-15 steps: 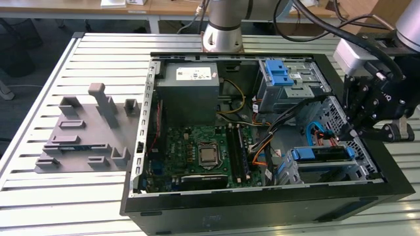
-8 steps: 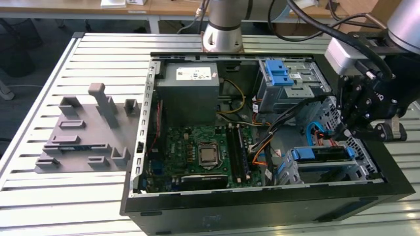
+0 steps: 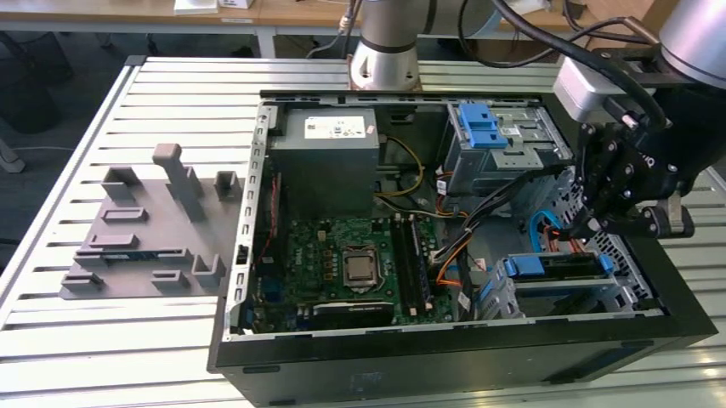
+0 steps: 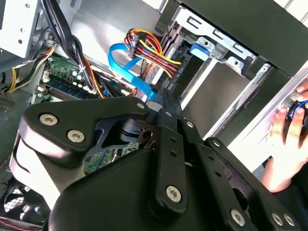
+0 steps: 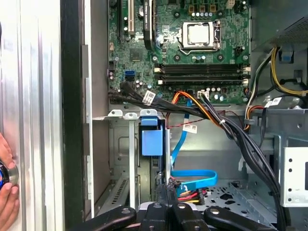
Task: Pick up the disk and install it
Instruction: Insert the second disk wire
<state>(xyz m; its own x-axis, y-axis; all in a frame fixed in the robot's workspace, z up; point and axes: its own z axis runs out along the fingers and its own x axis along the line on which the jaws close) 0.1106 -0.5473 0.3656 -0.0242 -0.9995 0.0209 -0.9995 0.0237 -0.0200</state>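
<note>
The disk [image 3: 553, 267] sits inside the drive bay at the case's corner on the exterior view's right, near side. Its blue carrier end shows in both wrist views [image 5: 152, 139] [image 4: 201, 48], between the bay's metal rails. My gripper [image 3: 581, 228] hangs just above and behind that bay, inside the open computer case [image 3: 454, 353]. Its black fingers [image 5: 166, 191] lie together with nothing between them, and their tips [image 4: 166, 98] point toward the bay. A short gap separates the tips from the carrier.
A blue flat cable [image 5: 192, 174] and a red-yellow wire bundle [image 4: 147, 50] lie right by the fingertips. A grey power box [image 3: 329, 157], a silver cage with a blue latch [image 3: 490, 127] and the motherboard [image 3: 352, 263] fill the case. A person's hand [image 4: 284, 139] rests outside it. A grey fixture [image 3: 148, 229] stands on the table.
</note>
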